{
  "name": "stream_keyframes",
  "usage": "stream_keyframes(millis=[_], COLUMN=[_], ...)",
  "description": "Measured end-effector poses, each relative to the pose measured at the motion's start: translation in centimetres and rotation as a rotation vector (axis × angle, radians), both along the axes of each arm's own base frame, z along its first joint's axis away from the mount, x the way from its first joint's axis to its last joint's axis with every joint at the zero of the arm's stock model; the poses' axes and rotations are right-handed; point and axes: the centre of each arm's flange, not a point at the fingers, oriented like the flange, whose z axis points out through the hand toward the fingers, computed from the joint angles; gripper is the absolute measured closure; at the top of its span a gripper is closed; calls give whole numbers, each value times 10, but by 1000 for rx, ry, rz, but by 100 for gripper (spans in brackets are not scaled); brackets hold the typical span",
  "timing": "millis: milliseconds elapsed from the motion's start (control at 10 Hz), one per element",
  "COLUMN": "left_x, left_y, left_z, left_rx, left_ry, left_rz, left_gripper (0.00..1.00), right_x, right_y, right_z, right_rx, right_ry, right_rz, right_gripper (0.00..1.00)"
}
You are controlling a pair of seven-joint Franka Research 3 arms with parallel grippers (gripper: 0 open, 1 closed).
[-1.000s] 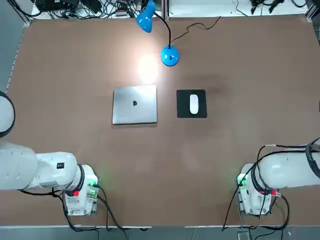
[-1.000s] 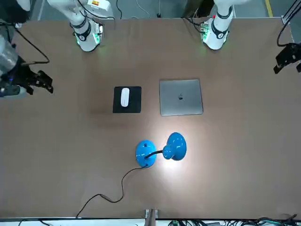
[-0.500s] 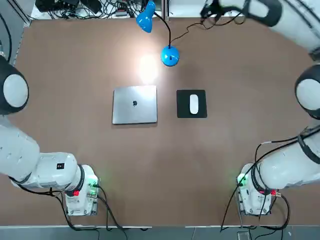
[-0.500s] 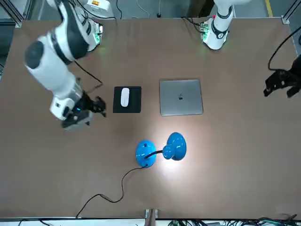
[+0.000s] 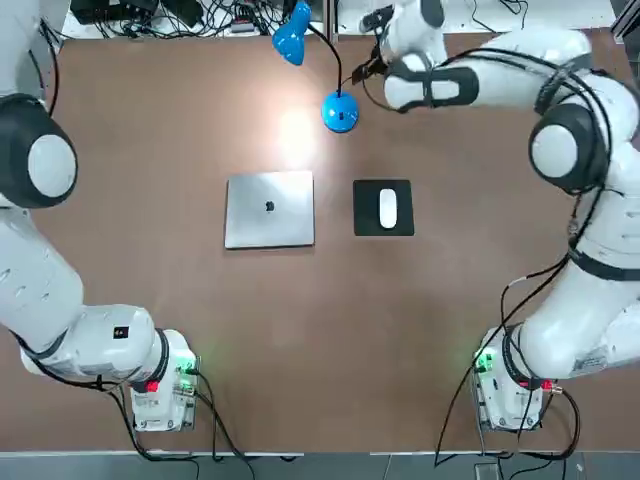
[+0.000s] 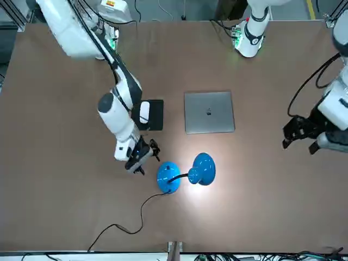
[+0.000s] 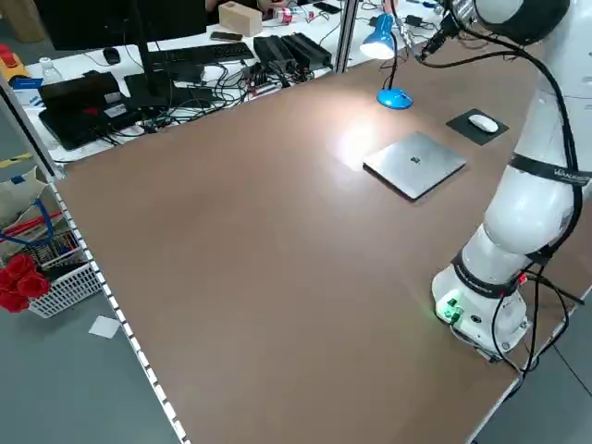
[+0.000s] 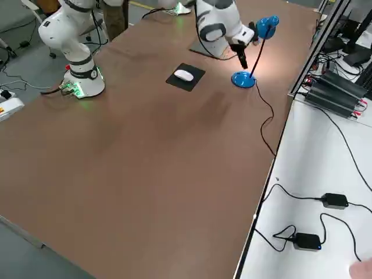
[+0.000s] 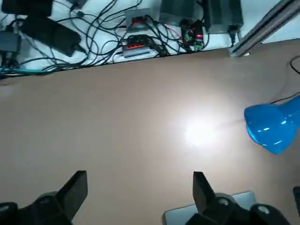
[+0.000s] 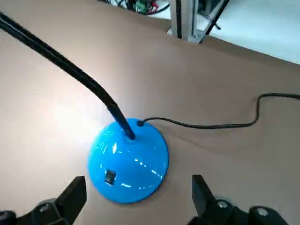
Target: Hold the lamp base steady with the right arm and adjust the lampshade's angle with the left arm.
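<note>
The lamp base (image 5: 340,113) is a glossy blue disc at the far middle of the table, with a black gooseneck rising from it. The lit blue lampshade (image 5: 290,38) hangs to its left, throwing a bright patch on the table. My right gripper (image 6: 145,159) hovers just beside the lamp base (image 10: 129,161) on the robot's right, open, touching nothing. My left gripper (image 6: 299,141) is open and empty, well off to the robot's left of the lampshade (image 6: 204,168). In the left wrist view the lampshade (image 9: 272,127) sits far off to one side.
A closed grey laptop (image 5: 270,208) lies mid-table, with a white mouse (image 5: 388,208) on a black pad beside it. The lamp's black cord (image 5: 400,52) runs to the far edge. Cables and power bricks (image 9: 136,42) crowd the bench beyond that edge.
The right arm has swung in from the robot's right side across to the lamp base. The left gripper has come inward from the table's left edge. The lamp has not moved.
</note>
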Motion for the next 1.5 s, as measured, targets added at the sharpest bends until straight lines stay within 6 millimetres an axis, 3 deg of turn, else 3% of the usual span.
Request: stream_keyframes(millis=[400,800,1100,1200,1500], left_x=[6,4,-4,-8,-7], left_y=[-56,-101,-121,-131,-163], left_z=[-36,-42,-39,-40,-60], left_rx=[29,114,117,113,-21], left_ry=[-5,-116,-128,-125,-136], left_rz=[-372,-796,-855,-871,-889], left_gripper=[1,0,0,0,0], right_x=[25,24,26,27,27], right_y=[41,52,55,56,56], right_z=[-46,-83,-94,-94,-95], right_rx=[14,40,47,48,49], right_ry=[-66,-93,-97,-99,-99], right_rz=[63,74,71,71,70], right_gripper=[3,9,29,44,56])
